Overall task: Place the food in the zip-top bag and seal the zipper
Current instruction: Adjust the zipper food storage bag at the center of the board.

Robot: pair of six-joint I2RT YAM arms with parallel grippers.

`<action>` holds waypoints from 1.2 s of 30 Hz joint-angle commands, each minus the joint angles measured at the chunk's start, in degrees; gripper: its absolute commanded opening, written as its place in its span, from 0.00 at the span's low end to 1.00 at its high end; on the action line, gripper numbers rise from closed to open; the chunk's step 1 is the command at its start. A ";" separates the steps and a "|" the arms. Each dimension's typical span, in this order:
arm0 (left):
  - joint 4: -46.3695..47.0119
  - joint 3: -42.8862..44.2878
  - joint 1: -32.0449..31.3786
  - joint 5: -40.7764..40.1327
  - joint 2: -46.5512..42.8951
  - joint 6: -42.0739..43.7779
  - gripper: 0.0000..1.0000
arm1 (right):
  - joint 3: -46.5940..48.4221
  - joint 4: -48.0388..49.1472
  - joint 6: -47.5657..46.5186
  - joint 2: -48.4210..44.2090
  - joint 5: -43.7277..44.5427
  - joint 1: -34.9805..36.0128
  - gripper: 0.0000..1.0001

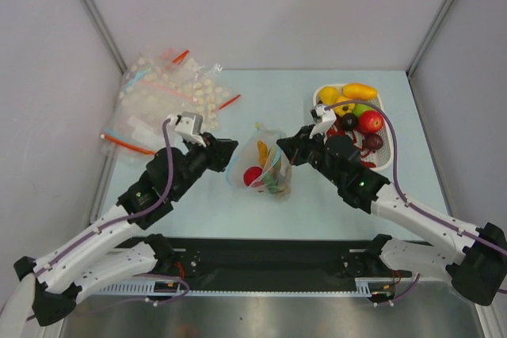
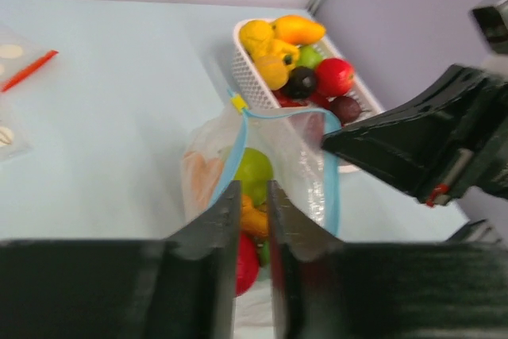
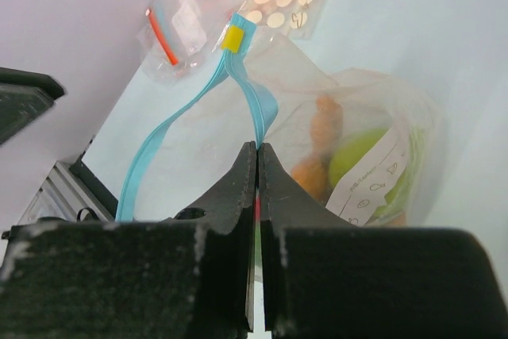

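Right tool [image 3: 257, 148] pinching zipper [image 3: 262, 105], reaching leftward

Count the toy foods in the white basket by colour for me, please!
In the white basket, counting what shows plainly:
Yellow food: 3
Green food: 1
Red food: 1
Dark purple or black food: 2
Total: 7, plus small red bits half hidden underneath that I can't count.
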 commanded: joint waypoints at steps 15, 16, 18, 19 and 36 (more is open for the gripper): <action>-14.33 12.96 0.11 -1.86 18.98 -0.76 0.59 | 2.27 -0.29 1.66 -1.23 0.62 -2.14 0.00; -14.60 13.14 0.11 -2.04 19.33 -0.76 0.56 | 2.27 -0.38 1.66 -1.41 0.62 -2.31 0.00; -14.69 13.58 0.11 -0.99 19.95 -0.32 0.52 | 2.09 -0.47 1.75 -1.93 1.14 -2.58 0.00; -14.96 13.76 0.11 -0.12 21.00 -0.14 0.39 | 1.92 -0.56 2.19 -2.11 1.32 -2.66 0.00; -12.94 10.60 -2.44 -10.74 8.62 0.47 0.00 | 2.88 0.32 1.31 1.67 -4.65 -3.28 0.14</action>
